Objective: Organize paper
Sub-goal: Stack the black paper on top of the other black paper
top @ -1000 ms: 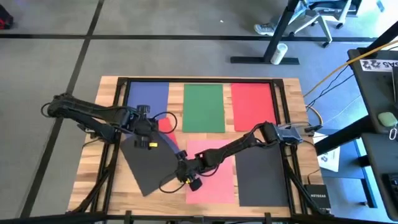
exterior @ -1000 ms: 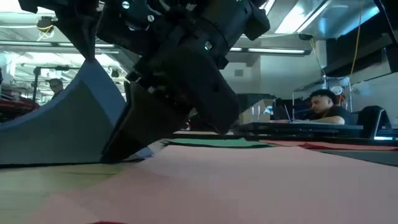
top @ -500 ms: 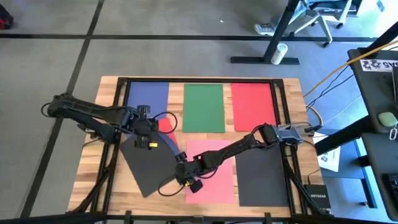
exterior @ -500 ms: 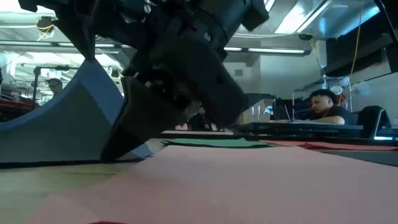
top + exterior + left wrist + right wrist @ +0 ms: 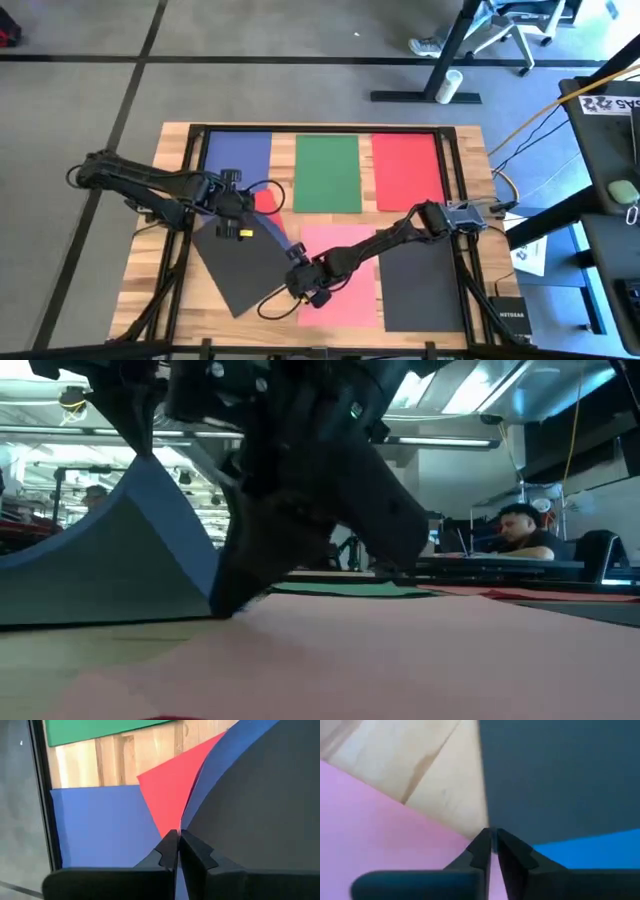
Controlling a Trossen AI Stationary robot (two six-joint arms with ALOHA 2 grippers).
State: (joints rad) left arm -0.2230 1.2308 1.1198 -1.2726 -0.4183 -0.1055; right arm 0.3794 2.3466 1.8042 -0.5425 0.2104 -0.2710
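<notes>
Seen from the high view, the thin dark grey rectangular paper sheet (image 5: 240, 265) lies tilted on the front-left of the wooden slatted counter (image 5: 475, 215), long axis running from rear-left to front-right. Both arms are on it. The left gripper (image 5: 243, 231) sits at the sheet's rear corner, the right gripper (image 5: 297, 285) at its right-hand edge, beside the salmon pink paper sheet (image 5: 345, 300). Across the rear lie a blue sheet (image 5: 238, 152), a green sheet (image 5: 328, 172) and a red sheet (image 5: 408, 170); a second dark sheet (image 5: 422, 285) lies front-right. A small red corner (image 5: 266, 200) shows behind the left gripper.

Low view: the dark sheet rises in a curve off the counter at one end, with the right arm's body low over the pink sheet. Fingers not readable here. A person sits in the room behind.

Left wrist view: the left gripper (image 5: 178, 851) is clenched on the bowed dark sheet's edge, blue showing on its underside.

Right wrist view: the right gripper (image 5: 493, 847) is pinched closed on the same sheet's edge, pink sheet to one side, bare wood ahead.

Judgement: the sheet spans between the two grippers, so any carry turns on both moving together along that diagonal. The open front-left counter is nearest.
</notes>
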